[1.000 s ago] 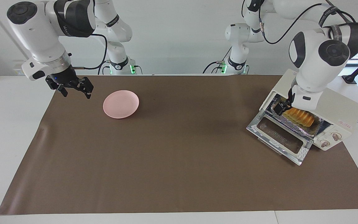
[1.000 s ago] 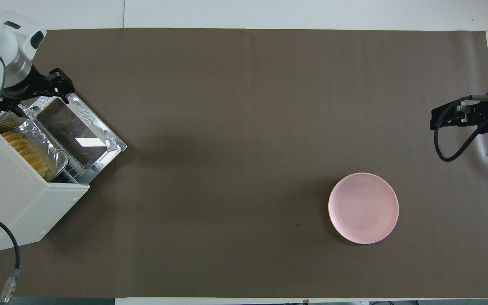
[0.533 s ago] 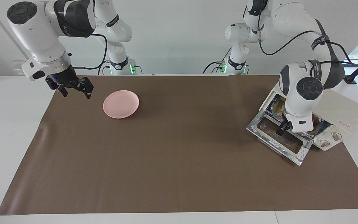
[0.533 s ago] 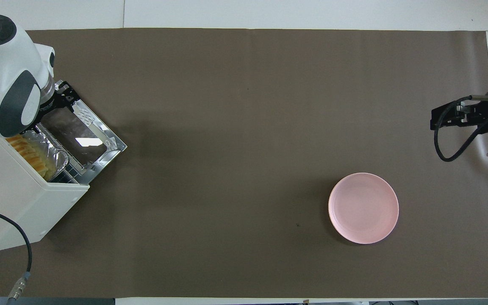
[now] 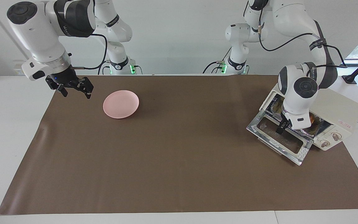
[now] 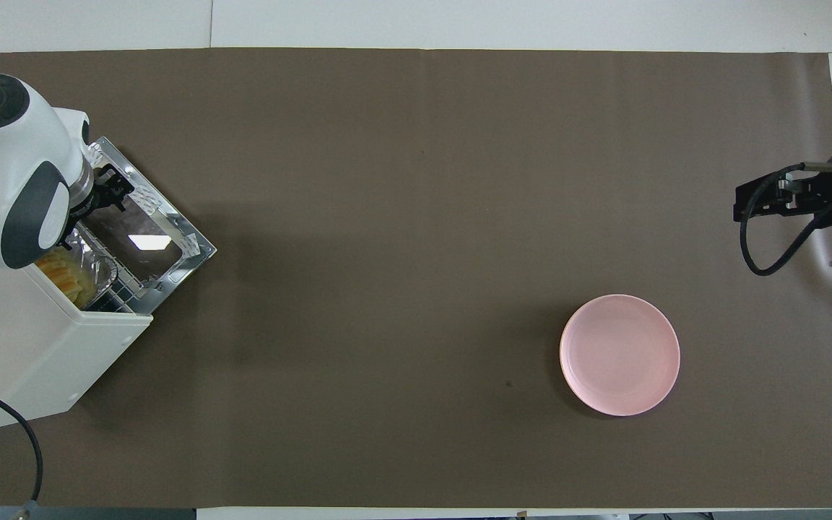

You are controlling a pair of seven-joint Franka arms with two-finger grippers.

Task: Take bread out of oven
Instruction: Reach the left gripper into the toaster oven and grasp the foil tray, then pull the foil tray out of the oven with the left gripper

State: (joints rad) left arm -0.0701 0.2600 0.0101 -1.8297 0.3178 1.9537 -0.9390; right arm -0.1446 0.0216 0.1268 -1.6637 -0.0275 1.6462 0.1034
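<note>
Facing view: brown-matted counter [image 5: 179, 174], white wall; my left end effector [image 5: 281, 128] gapes over oven [image 5: 337, 115] door, right [image 5: 73, 88] waits, fingers apart. Overhead shows bread [image 6: 62, 278] inside.

The mouth of the oven [image 5: 337, 107] was largely blocked by the left arm's own wrist, with the left gripper [image 5: 281, 128] hanging open over the lowered door [image 5: 278, 137]. Just beside that gripper, inside the opening, the crinkled foil tray [image 6: 94, 263] and the bread [image 6: 62, 274] filled the rack, so little room was left there. Toward the right arm's end, a wide stretch of brown mat [image 5: 182, 149] lay unobstructed. Near the open right gripper [image 5: 73, 88], only the pink plate [image 5: 121, 104] stood in the way.
</note>
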